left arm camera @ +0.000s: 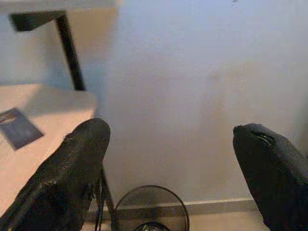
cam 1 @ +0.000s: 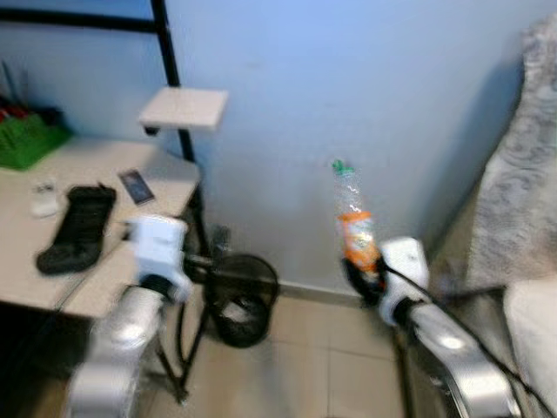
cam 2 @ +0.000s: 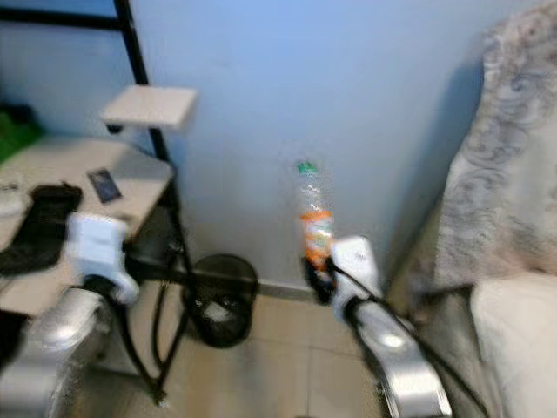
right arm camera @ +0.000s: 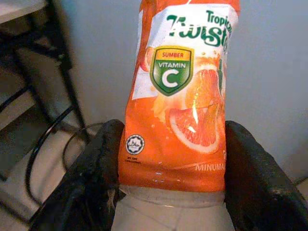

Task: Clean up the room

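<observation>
While the right gripper (right arm camera: 168, 163) holds its jaws clamped on the upright orange-labelled bottle (cam 1: 355, 222), I see that bottle raised at 2 o'clock from the black wire bin (cam 1: 239, 300) on the floor. The left gripper (left arm camera: 168, 168) hangs at 9 o'clock of the bin beside the desk (cam 1: 87, 165), jaws wide and empty.

Your right gripper (right arm camera: 171, 168) hides bottle (right arm camera: 180, 96) base; cap cut off by frame edge. Beyond left gripper (left arm camera: 168, 159), bin (left arm camera: 151, 209) cropped, contents unreadable. Head views blurred.
</observation>
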Controlling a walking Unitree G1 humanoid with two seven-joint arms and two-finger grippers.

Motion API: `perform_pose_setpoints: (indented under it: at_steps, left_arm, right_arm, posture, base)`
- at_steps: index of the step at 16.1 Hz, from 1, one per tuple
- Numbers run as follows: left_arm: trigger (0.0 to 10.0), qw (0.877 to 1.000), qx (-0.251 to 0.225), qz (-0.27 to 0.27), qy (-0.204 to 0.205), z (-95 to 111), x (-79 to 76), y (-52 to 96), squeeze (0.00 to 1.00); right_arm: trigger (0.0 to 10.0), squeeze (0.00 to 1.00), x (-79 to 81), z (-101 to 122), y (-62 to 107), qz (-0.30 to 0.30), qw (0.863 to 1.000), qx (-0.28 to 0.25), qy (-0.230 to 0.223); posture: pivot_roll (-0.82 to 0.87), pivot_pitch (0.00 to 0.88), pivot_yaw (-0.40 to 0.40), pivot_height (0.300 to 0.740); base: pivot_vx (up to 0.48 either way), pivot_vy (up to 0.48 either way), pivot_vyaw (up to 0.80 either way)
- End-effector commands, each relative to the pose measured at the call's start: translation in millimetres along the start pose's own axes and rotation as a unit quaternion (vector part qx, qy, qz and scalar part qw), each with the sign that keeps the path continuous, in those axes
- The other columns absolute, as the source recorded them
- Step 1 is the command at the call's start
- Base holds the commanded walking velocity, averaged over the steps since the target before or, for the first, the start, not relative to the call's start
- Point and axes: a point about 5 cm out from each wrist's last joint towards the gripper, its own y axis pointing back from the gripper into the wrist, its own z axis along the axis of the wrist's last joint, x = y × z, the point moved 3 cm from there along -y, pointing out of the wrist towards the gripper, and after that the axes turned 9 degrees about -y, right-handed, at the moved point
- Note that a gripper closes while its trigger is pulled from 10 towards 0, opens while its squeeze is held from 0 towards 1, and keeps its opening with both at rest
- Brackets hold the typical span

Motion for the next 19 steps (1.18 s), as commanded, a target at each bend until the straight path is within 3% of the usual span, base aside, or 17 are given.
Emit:
perform_pose_setpoints:
  at_steps: [1,11,14,17,19]
  left_arm:
    - [10.0,1.000,-0.003,0.013,-0.008,1.8,9.6,2.4,0.00]
    - [10.0,1.000,0.001,-0.001,-0.014,0.5,7.0,0.5,0.00]
    - [10.0,1.000,0.003,-0.015,-0.018,0.1,2.7,-0.6,0.00]
    - [10.0,0.992,0.016,-0.114,-0.050,-5.4,-18.7,3.1,0.00]
    - [10.0,0.970,0.067,-0.201,-0.120,-22.1,-29.8,11.0,0.00]
  right_arm:
    - [10.0,0.00,5.8,4.0,-3.0,0.003,1.000,-0.005,-0.001]
    - [10.0,0.00,1.5,1.4,-6.9,-0.013,1.000,0.010,0.008]
    - [10.0,0.00,7.1,0.0,-12.4,0.009,0.999,0.028,0.027]
    - [10.0,0.00,14.7,-27.7,-19.1,0.070,0.988,0.115,0.076]
    - [10.0,0.00,19.3,-43.3,-33.2,0.090,0.980,0.147,0.101]
  posture:
    - [-0.06,0.005,0.005,0.740]
    - [-0.06,0.011,0.009,0.740]
    - [-0.06,0.012,0.010,0.740]
    - [-0.06,0.020,0.009,0.740]
    - [-0.06,0.027,0.003,0.740]
  base:
    - [0.379,0.000,0.00]
    - [0.381,0.000,0.00]
    - [0.370,0.000,0.00]
    - [0.000,0.000,0.00]
    - [0.000,0.000,0.00]
